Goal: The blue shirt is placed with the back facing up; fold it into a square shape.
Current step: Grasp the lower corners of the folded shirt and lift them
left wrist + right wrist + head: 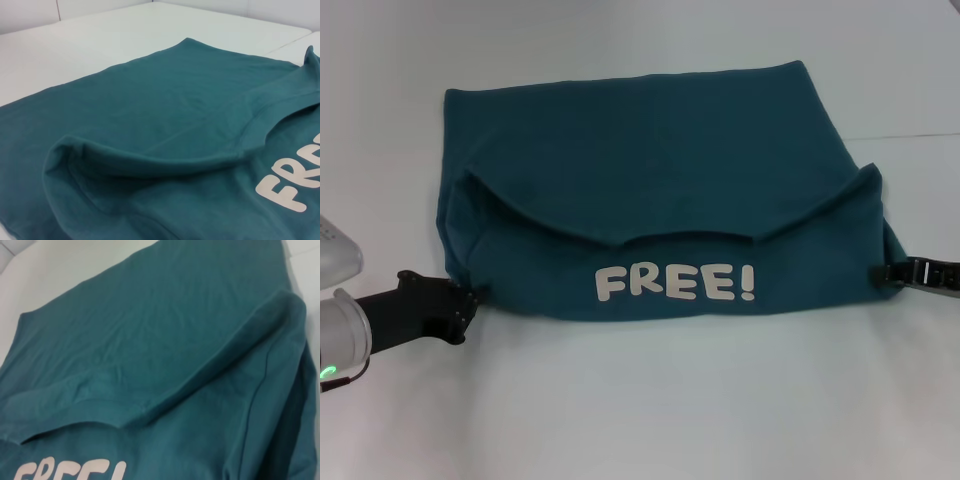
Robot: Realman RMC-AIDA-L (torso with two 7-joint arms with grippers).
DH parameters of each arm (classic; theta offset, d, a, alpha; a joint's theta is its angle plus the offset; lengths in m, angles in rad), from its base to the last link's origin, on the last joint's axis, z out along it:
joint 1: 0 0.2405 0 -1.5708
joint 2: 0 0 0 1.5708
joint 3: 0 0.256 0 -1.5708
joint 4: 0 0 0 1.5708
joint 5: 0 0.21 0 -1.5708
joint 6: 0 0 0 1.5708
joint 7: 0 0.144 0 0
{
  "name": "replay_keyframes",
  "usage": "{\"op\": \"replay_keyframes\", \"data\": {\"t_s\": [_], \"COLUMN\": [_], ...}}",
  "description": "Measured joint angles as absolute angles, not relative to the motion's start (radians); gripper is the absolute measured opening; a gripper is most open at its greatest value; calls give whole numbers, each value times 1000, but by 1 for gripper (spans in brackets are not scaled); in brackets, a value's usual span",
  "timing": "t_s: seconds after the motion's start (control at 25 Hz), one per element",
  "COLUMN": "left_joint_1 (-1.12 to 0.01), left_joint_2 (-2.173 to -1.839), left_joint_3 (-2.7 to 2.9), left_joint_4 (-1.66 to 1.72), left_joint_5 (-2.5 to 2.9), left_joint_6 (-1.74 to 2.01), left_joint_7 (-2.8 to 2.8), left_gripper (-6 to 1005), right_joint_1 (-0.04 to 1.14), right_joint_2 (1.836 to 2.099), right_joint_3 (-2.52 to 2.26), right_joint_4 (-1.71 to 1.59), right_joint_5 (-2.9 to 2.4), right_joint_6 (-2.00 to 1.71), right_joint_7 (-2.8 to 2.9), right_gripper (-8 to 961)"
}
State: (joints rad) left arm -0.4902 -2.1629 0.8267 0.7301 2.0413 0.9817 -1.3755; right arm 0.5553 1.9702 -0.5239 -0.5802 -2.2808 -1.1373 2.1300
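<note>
The blue shirt (640, 160) lies on the white table, much wider than either gripper. Its near part is folded back over itself, so the front with white "FREE!" lettering (675, 283) faces up along the near edge. That flap's upper edge stands high at both ends and dips in the middle. My left gripper (468, 305) is at the shirt's near left corner, touching the cloth. At the near right corner, my right gripper (886, 272) is against the fold. The left wrist view shows the puffed fold of the shirt (150, 165), and the right wrist view shows the shirt (165, 360) with no fingers.
White table (650, 400) surrounds the shirt on all sides. A table seam line (920, 136) runs at the far right.
</note>
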Motion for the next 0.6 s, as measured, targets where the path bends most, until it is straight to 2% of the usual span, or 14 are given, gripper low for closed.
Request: {"op": "replay_keyframes", "data": {"t_s": [0.2, 0.4, 0.6], "left_joint_1": [-490, -485, -458], "left_joint_2": [-2163, -2163, -2165], "left_joint_3": [827, 814, 764], "left_joint_4": [730, 731, 781], "left_joint_5": [2040, 2038, 2031], "left_joint_6": [982, 990, 1089], "left_joint_7": [-1389, -1412, -1493], "left_gripper": [1, 1, 2], "right_joint_1": [548, 532, 469], "right_joint_2": [1971, 1977, 1980], "right_joint_3": [-520, -519, -518], "right_joint_4": [-581, -581, -583], "right_joint_5": [-2269, -2245, -2134], "right_joint_6": [-1145, -1147, -1199], "right_joint_7": [2108, 2073, 1964], "right_gripper": [171, 32, 32]}}
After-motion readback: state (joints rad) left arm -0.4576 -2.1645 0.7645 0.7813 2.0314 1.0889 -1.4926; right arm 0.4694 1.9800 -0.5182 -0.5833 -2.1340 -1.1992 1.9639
